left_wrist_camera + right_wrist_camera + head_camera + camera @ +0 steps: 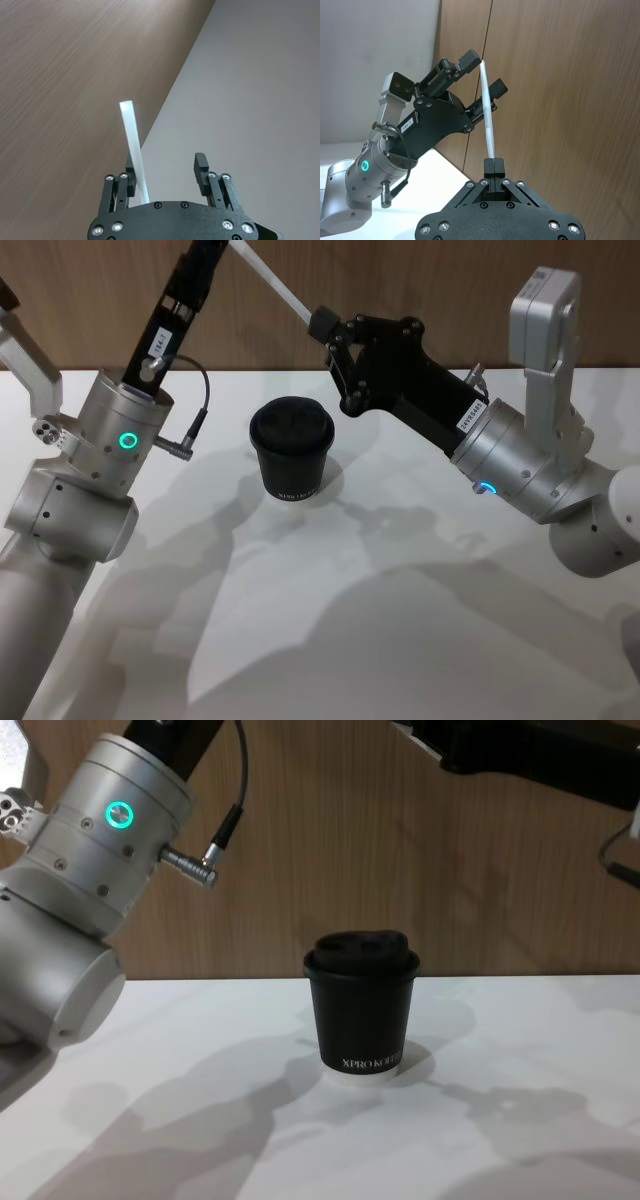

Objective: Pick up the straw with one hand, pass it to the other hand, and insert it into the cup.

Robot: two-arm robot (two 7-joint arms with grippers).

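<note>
The white straw [272, 282] hangs in the air above and behind the cup, slanting between my two grippers. My right gripper [322, 324] is shut on its lower end, and the pinched fingers [494, 167] meet on the straw [487, 115] in the right wrist view. My left gripper [485, 74] stands open around the straw's upper end. In the left wrist view the straw [134, 150] leans against one of the fingers [131, 175], and the other finger is well clear of it. The black lidded cup [290, 450] stands upright on the white table, below both grippers.
A wooden wall [450, 280] rises directly behind the table [350, 620]. The left arm [110, 820], with its green ring and a black cable with a metal plug [190, 865], reaches up at the left. The cup [362, 1005] has open table on all sides.
</note>
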